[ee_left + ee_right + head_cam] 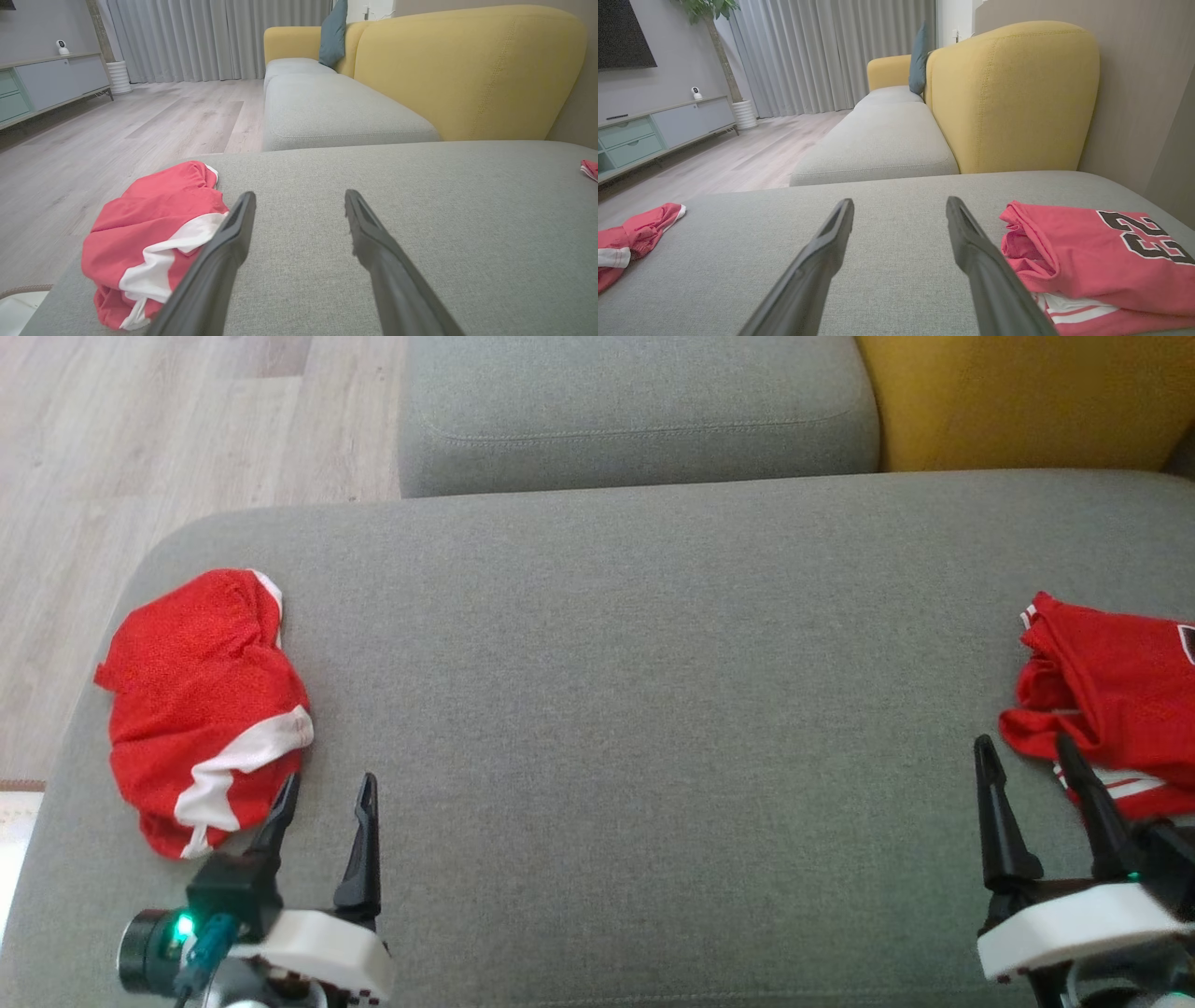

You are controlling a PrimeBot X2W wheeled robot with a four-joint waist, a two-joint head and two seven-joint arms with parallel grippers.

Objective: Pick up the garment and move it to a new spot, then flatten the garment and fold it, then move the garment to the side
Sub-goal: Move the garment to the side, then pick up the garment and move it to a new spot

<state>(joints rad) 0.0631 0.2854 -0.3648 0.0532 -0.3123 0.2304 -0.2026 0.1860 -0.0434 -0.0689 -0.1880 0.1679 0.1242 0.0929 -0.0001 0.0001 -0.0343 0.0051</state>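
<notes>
A crumpled red garment with white stripes (201,705) (152,233) (626,238) lies at the left end of the grey sofa cushion (653,691). My left gripper (325,789) (299,198) stands open just to its right, its left finger close beside the cloth, nothing between the fingers. A folded red jersey with a black number (1111,695) (1106,252) (589,169) rests at the right end. My right gripper (1025,751) (899,205) is open, its right finger in front of the jersey's edge, and holds nothing.
A second grey seat cushion (635,411) and a yellow sofa back (1027,397) lie beyond. Wooden floor (140,448) runs to the left of the cushion's edge. A cabinet (658,130) and curtains (822,56) stand far off.
</notes>
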